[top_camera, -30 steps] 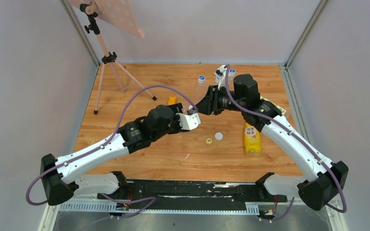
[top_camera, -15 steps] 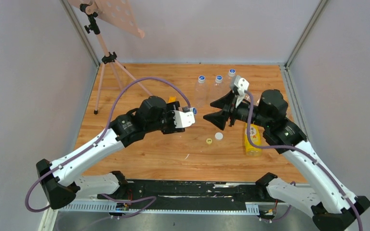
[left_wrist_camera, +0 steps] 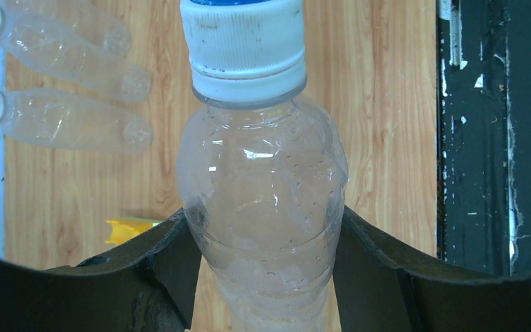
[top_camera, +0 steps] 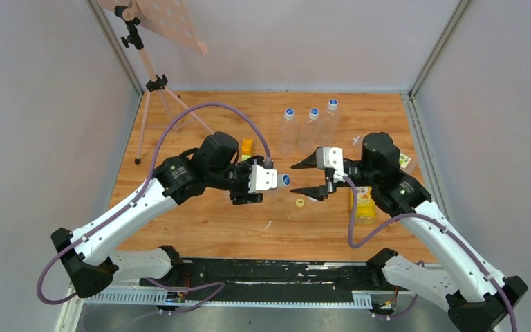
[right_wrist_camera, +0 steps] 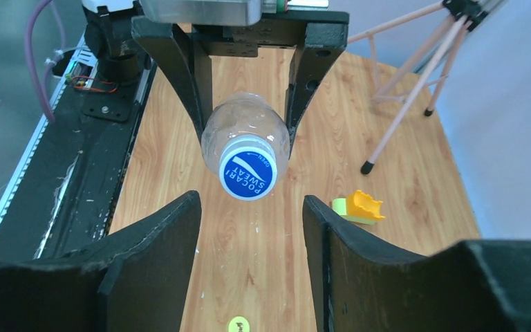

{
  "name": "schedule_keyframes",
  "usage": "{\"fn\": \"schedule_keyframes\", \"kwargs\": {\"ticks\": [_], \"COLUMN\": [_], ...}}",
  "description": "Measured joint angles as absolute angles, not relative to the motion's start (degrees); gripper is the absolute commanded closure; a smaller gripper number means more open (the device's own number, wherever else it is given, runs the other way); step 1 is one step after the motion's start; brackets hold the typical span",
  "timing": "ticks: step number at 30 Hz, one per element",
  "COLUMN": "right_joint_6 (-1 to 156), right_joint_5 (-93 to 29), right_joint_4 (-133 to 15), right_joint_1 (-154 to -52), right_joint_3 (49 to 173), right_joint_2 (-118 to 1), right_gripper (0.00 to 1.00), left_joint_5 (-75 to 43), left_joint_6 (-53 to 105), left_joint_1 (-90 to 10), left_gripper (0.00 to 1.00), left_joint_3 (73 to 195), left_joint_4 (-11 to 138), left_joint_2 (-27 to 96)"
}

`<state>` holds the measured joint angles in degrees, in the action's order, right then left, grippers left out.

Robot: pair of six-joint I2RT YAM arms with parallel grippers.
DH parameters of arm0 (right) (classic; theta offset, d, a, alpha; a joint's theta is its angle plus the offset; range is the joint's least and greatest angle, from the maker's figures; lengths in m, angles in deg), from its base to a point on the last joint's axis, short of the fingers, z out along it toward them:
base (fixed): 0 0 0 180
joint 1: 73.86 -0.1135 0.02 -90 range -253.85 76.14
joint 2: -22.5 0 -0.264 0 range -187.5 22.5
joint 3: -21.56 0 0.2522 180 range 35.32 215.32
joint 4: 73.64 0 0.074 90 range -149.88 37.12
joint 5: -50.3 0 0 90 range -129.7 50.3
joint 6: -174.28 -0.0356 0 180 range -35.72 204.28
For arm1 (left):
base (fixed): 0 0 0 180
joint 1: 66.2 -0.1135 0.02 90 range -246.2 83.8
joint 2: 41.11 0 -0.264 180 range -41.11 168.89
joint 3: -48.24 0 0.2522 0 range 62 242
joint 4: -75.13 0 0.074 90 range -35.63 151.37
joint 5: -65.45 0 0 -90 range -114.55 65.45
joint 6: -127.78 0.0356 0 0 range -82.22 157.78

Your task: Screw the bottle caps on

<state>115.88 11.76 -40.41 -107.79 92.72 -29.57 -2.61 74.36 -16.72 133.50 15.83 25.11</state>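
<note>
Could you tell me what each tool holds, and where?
The left tool grips the clear bottle around its body; the right tool is open and empty.

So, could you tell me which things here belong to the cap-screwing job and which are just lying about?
Job:
blue-capped slim clear plastic bottle, gripped in the left claw
open right claw facing that cap
small round yellow plastic cap
yellow plastic bottle lying down
three capped clear bottles at the back

Lying about:
small orange-and-green block
pink tripod stand
</note>
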Motion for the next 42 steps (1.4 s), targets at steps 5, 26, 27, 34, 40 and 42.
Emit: {"fn": "schedule_keyframes", "kwargs": {"ticks": [5,26,27,34,40,42], "right_joint_6": [118.1,118.6,118.1,103.5,87.1,84.5], "right_joint_5": [14.8,20.6,20.7,14.2,2.0,-0.7], "right_joint_4": [-38.6,-35.6,-35.3,-36.3,-42.5,-48.1], "right_joint_1": [-107.8,-108.3,-108.4,-108.7,-109.2,-109.2], "right_joint_3": [94.0,97.2,97.6,101.9,102.0,98.3], "right_joint_2": [-32.7,-37.8,-38.2,-41.7,-41.3,-38.7], "right_gripper": [0.48,0.94,0.99,0.89,0.43,0.38], "left_joint_5": [-0.5,2.0,2.0,-3.3,-13.8,-18.2], "left_joint_6": [74.4,74.5,74.4,71.2,66.8,64.9], "left_joint_1": [-16.7,-16.8,-16.9,-17.2,-16.3,-15.9], "left_gripper": [0.69,0.71,0.71,0.72,0.72,0.7], "left_joint_3": [133.7,134.5,134.5,132.3,126.6,125.0], "left_joint_4": [15.2,13.5,13.5,18.0,30.1,34.4], "left_joint_2": [25.6,27.6,27.6,25.3,21.8,21.2]}}
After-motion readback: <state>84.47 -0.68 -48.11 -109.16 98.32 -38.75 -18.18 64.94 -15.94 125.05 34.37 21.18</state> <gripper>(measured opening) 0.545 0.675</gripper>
